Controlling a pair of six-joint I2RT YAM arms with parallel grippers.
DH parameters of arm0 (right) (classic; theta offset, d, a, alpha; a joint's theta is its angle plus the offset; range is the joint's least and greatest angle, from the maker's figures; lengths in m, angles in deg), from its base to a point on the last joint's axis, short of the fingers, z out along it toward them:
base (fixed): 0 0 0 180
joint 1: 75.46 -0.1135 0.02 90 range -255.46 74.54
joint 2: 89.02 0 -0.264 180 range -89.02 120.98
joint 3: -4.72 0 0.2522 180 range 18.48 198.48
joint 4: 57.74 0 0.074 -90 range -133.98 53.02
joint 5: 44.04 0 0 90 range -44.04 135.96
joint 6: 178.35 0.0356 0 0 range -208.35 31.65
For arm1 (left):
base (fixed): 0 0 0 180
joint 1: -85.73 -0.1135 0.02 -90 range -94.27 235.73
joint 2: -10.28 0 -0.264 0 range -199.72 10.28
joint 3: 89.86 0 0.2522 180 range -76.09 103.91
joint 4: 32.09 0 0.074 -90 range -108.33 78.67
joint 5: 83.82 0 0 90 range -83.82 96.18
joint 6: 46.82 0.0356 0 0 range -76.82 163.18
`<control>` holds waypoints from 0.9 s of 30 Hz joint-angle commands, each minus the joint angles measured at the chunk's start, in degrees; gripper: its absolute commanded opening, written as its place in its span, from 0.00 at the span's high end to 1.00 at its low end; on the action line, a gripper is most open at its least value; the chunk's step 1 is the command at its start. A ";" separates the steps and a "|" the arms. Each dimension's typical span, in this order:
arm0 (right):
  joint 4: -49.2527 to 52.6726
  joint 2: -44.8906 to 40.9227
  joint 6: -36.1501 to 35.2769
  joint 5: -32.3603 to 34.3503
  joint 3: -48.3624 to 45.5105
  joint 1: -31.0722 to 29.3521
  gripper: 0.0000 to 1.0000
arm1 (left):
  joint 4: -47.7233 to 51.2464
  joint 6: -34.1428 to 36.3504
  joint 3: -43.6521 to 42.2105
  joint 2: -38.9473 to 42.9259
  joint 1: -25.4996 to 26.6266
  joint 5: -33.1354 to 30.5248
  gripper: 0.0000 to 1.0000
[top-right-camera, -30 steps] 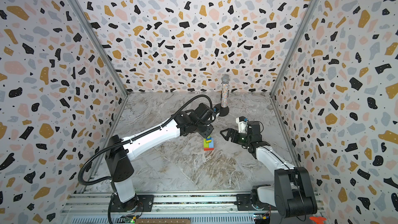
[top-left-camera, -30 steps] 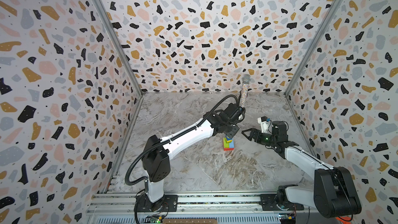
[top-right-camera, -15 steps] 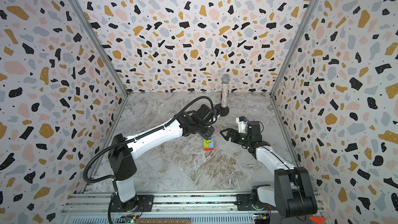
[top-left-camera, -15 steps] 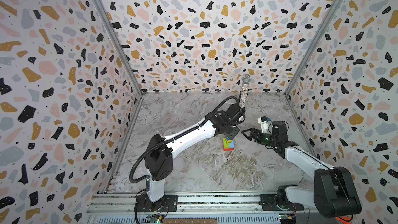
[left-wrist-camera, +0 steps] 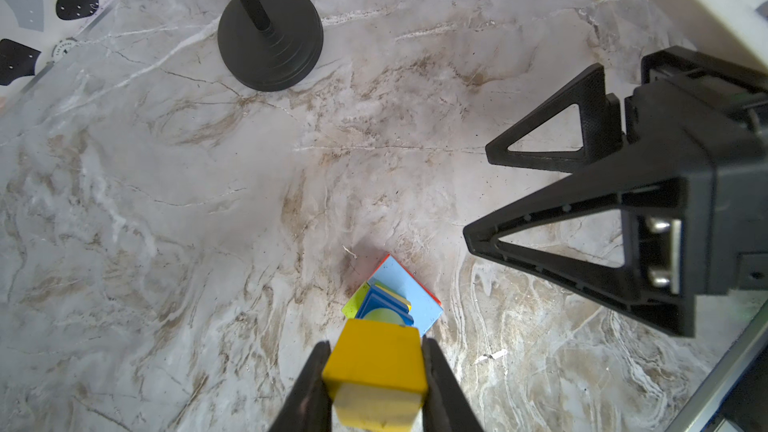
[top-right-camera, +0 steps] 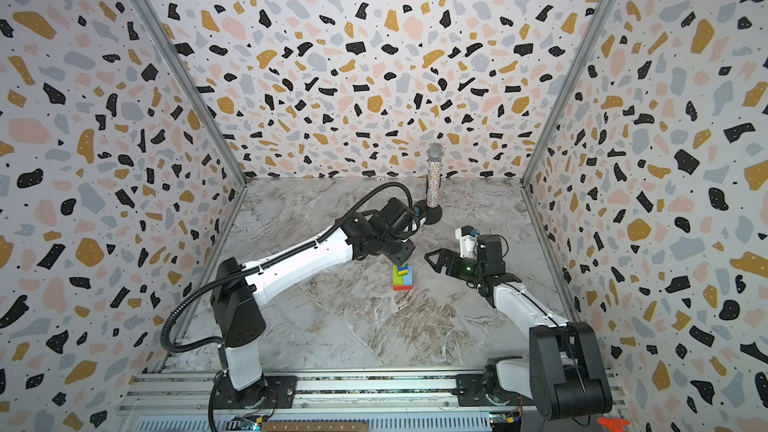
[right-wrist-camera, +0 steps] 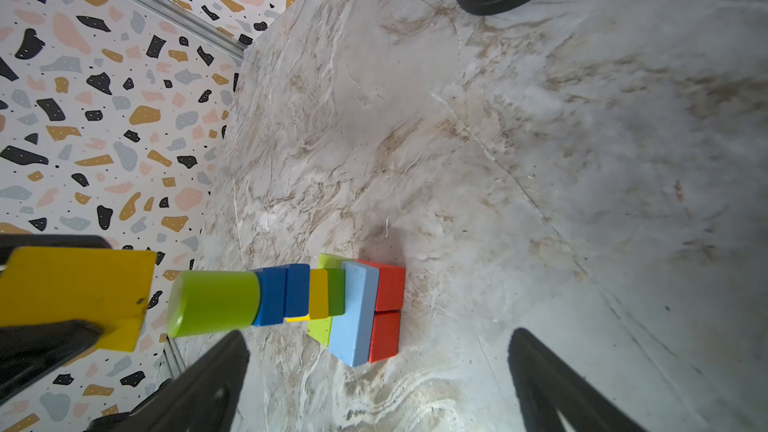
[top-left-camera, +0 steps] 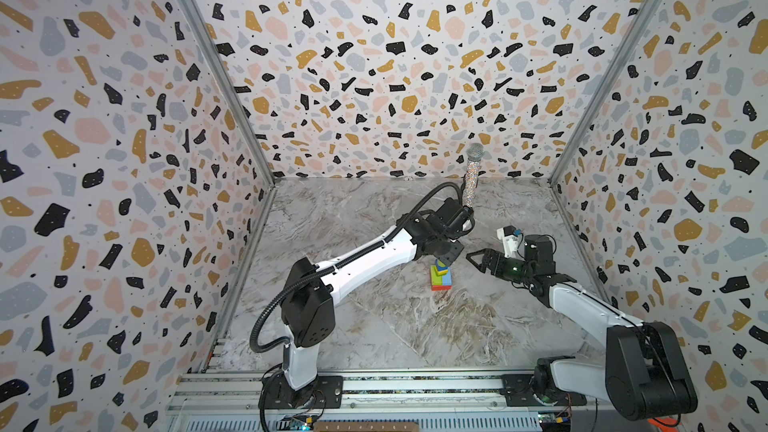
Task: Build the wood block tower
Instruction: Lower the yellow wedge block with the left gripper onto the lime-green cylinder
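Tower of painted wood blocks (top-left-camera: 440,278) stands upright mid-table on the marble tabletop (top-left-camera: 374,326), long axis vertical: red bricks (right-wrist-camera: 386,313) lowest, lime green cylinder (right-wrist-camera: 214,303) topmost. Left gripper (left-wrist-camera: 375,344) pinches a yellow wooden brick (right-wrist-camera: 79,292) above it. Only the right wrist view shows the gap between brick and cylinder; the left wrist view looks straight down the column. Right gripper (left-wrist-camera: 477,195) hangs beside, jaws wide apart, empty.

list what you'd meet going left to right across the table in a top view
left arm base → tower → right gripper → right arm base
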 commanded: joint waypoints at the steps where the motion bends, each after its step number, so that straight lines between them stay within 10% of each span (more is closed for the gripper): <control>1: -0.59 -0.85 0.04 -0.82 -0.15 0.01 0.01 | 0.33 -0.09 1.94 -0.53 0.16 -0.50 0.72; 27: -0.94 -0.80 0.13 -1.00 -0.54 0.06 0.01 | 0.21 -0.84 1.23 -0.90 0.44 -0.85 0.68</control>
